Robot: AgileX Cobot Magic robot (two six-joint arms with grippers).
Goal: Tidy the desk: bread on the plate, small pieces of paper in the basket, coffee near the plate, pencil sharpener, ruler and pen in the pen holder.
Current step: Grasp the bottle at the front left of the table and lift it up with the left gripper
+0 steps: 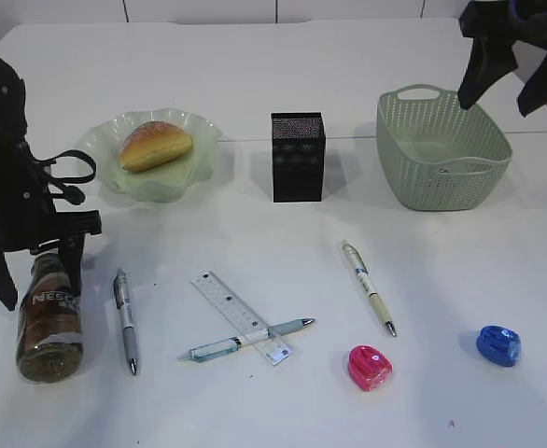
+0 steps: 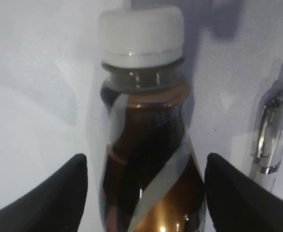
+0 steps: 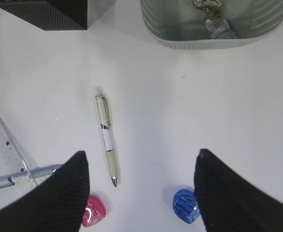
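Currently: white table (image 1: pixel 255 411) carries everything. Largest first.

Left arm (image 1: pixel 12 177) is low at the left edge, its gripper (image 2: pixel 144 193) straddling the coffee bottle (image 1: pixel 49 322). In the left wrist view the jaws stand spread, one finger (image 2: pixel 49 198) on each side of the bottle body with a gap on the left only, so not pinching. Bottle lies on its side, white cap (image 2: pixel 141 36) pointing away from the wrist camera.

Right arm (image 1: pixel 516 47) is raised at the top right, above the far corner of the basket (image 1: pixel 441 149). Right gripper (image 3: pixel 141 193) has jaws spread, nothing between them; table shows below.

Basket is green, right rear; two crumpled paper pieces (image 3: pixel 214 17) lie inside it.

Green wavy plate (image 1: pixel 101 159) is left rear, bread (image 1: pixel 155 146) on it. Coffee bottle sits in front of the plate, well apart.

Black pen holder (image 1: pixel 298 157) stands upright between plate and basket; contents not visible.

Clear ruler (image 1: pixel 241 315) lies diagonal at front centre, a teal pen (image 1: pixel 245 341) crossing it. Grey pen (image 1: pixel 127 322) lies just right of the bottle. Beige pen (image 1: pixel 369 287) lies diagonal right of centre.

Pink pencil sharpener (image 1: pixel 370 366) sits at front, near the beige pen's tip. Blue pencil sharpener (image 1: pixel 498 344) is further right, apart from it.
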